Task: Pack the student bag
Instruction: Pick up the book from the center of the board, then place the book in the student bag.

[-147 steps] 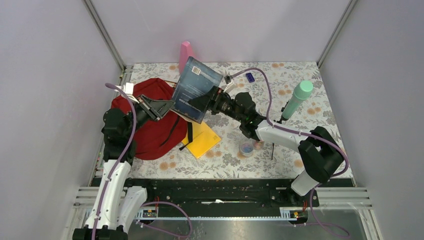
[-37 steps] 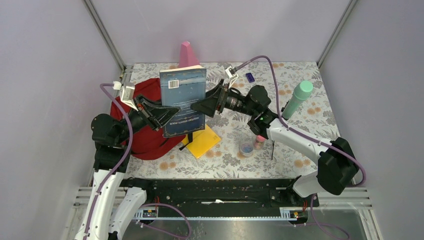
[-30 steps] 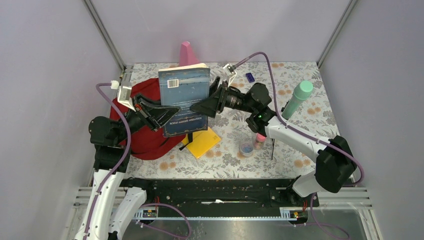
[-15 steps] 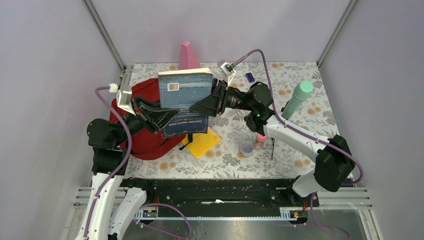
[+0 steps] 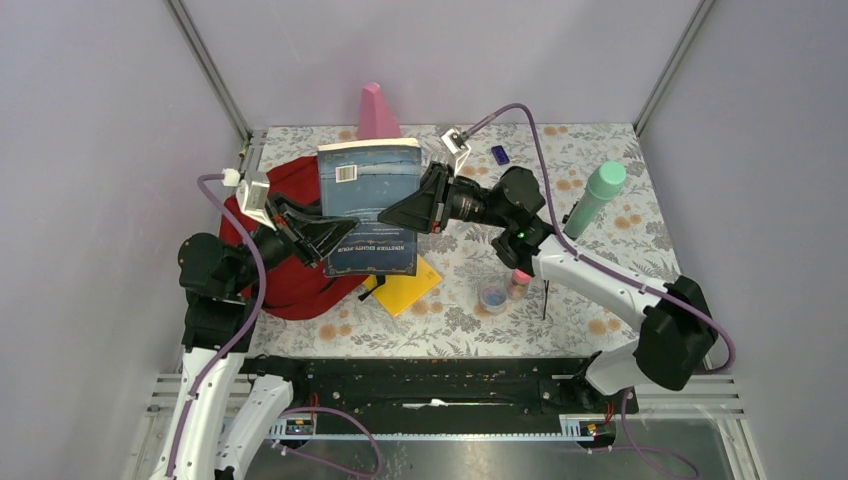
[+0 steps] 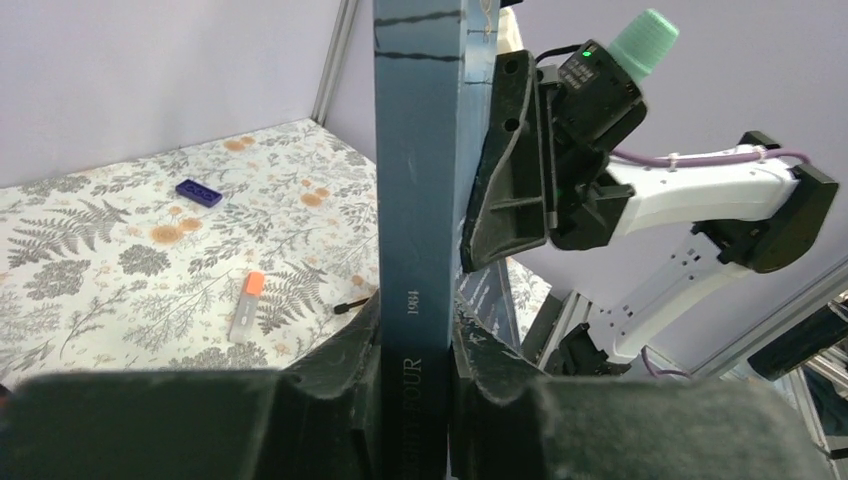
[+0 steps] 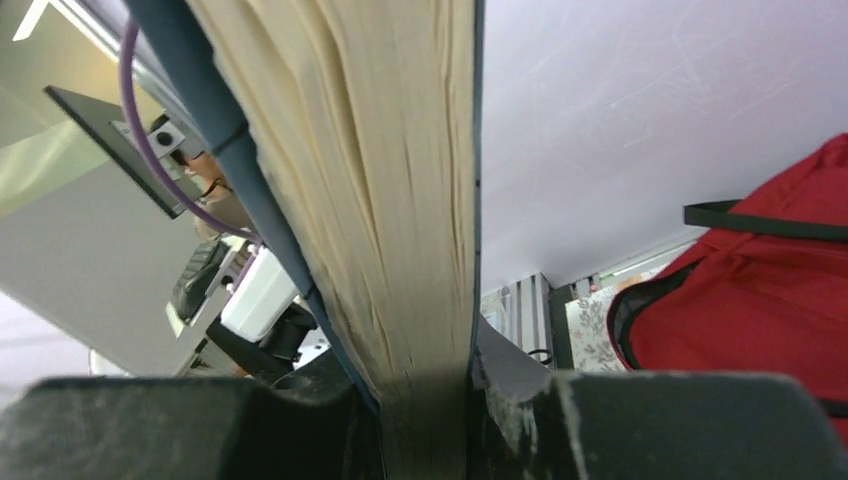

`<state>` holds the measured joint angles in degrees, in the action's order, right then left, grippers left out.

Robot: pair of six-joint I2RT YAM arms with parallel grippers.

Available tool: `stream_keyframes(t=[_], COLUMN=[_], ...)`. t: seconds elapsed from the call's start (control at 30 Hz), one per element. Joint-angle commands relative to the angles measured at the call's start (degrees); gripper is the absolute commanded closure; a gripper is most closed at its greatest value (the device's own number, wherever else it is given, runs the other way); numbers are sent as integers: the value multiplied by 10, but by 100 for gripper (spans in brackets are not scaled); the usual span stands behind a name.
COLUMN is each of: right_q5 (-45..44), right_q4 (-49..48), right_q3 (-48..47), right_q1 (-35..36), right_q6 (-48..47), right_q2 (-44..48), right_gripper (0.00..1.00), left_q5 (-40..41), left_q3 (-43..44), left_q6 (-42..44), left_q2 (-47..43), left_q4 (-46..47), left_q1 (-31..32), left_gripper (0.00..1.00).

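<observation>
A blue paperback book (image 5: 368, 200) hangs upright in the air above the table's left half. My left gripper (image 5: 325, 235) is shut on its lower spine; in the left wrist view the spine (image 6: 420, 200) is pinched in that gripper (image 6: 415, 340). My right gripper (image 5: 400, 213) is shut on the opposite side, with the book's page edge (image 7: 370, 150) pressed in the right gripper (image 7: 425, 400). The dark red student bag (image 5: 290, 270) lies on the table under and left of the book, and shows at the right (image 7: 760, 310) of the right wrist view.
A yellow notebook (image 5: 405, 283) lies beside the bag. A pink object (image 5: 375, 108) stands at the back, a green bottle (image 5: 597, 197) at the right. Small round containers (image 5: 492, 294), a pen (image 5: 546, 300) and a blue eraser (image 5: 500, 154) lie on the floral cloth.
The right gripper, open beside the book a second ago, has shut on the book's page edge. The book has shifted slightly while the left gripper kept its hold.
</observation>
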<state>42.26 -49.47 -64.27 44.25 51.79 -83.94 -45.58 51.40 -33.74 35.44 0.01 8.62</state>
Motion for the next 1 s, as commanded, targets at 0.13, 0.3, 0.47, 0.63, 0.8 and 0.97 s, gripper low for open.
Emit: stream_keyframes(t=[0.13,0.3,0.47,0.63,0.8,0.97], right_q5=[-179,-275,-342,-353,-347,-344], right_q4=[233,340,388,397,402,402], right_q3=[11,6,15,23,23,24], right_q1=[1,1,1,1,1,1], right_q6=[-152,-202,-220,-233,-241,-241], right_q2=[89,103,102,98,88,77], right_gripper=[100,100,100,100,100,100], left_q5=[203,346,408,382,360,367], left_q3=[25,21,3,-28,-46,-60], left_q6=[110,124,136,149,145,127], left_q2=[18,62,121,145,179,190], left_q4=[-123,-233,-299,-302,-313,-311], left_q1=[-7,-12,-15,-15,-14,-12], left_gripper=[13,1,1,1,3,9])
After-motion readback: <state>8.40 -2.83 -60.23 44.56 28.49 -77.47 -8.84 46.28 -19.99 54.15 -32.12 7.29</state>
